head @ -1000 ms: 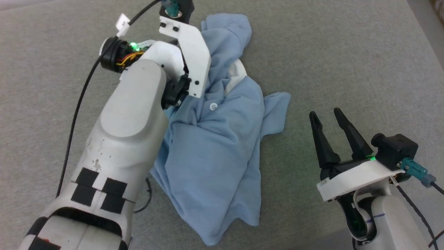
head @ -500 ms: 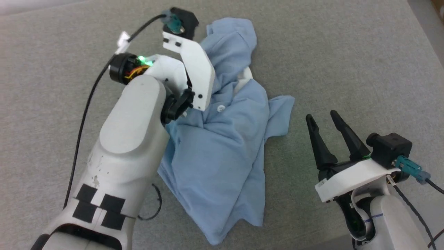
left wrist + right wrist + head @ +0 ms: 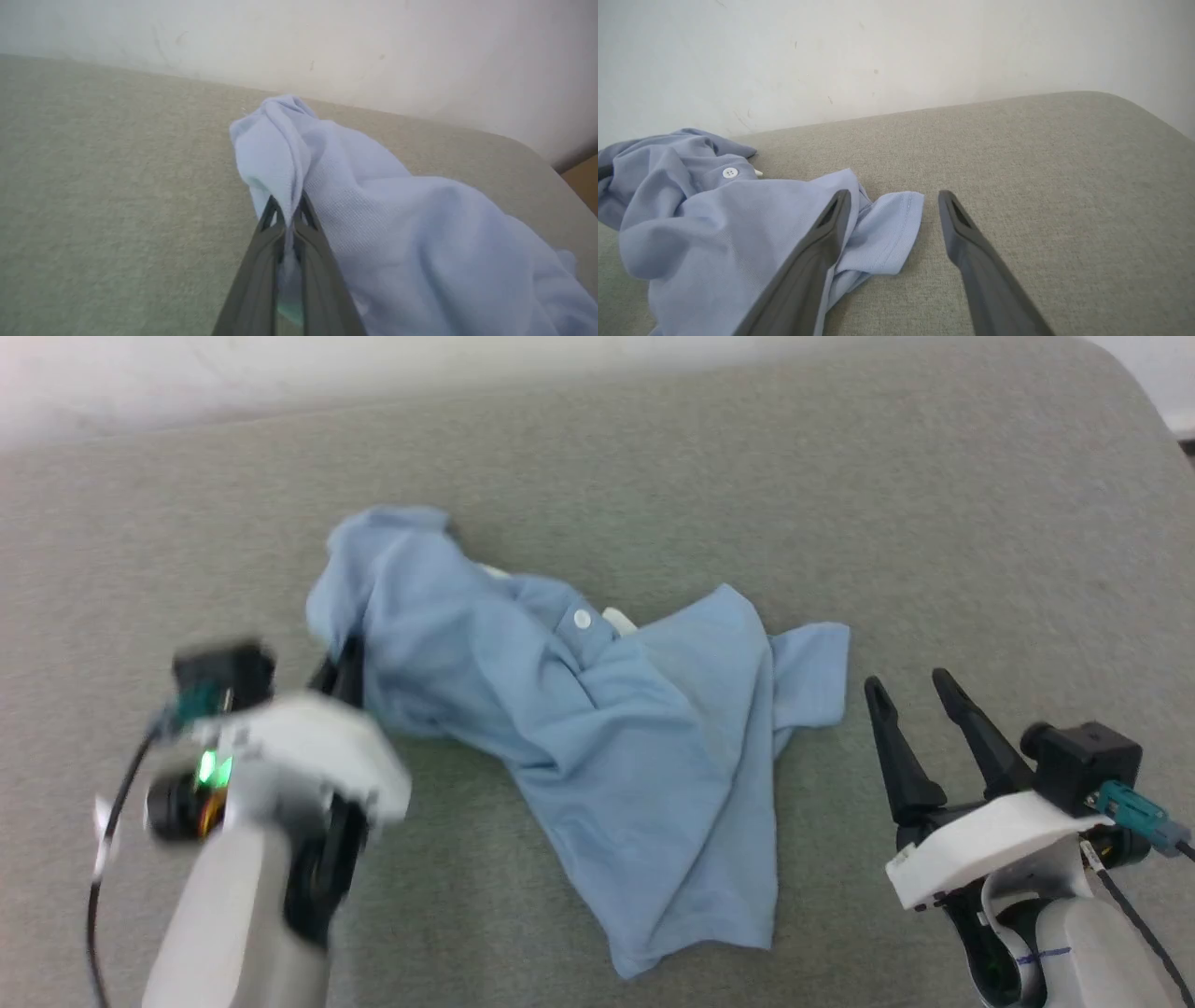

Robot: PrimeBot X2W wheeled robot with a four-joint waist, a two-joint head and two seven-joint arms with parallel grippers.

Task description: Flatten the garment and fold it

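Pinching garment [image 3: 397,224] in left claw [image 3: 288,206]

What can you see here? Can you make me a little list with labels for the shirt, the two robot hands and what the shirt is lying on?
Shirt: light blue garment, crumpled, not yet flat or folded
Button: one white button showing on the shirt
Left hand: left gripper shut, pinching a bunch of the shirt's cloth
Right hand: right gripper open, holding nothing, near a sleeve
Underneath: grey fabric surface
Behind: pale wall
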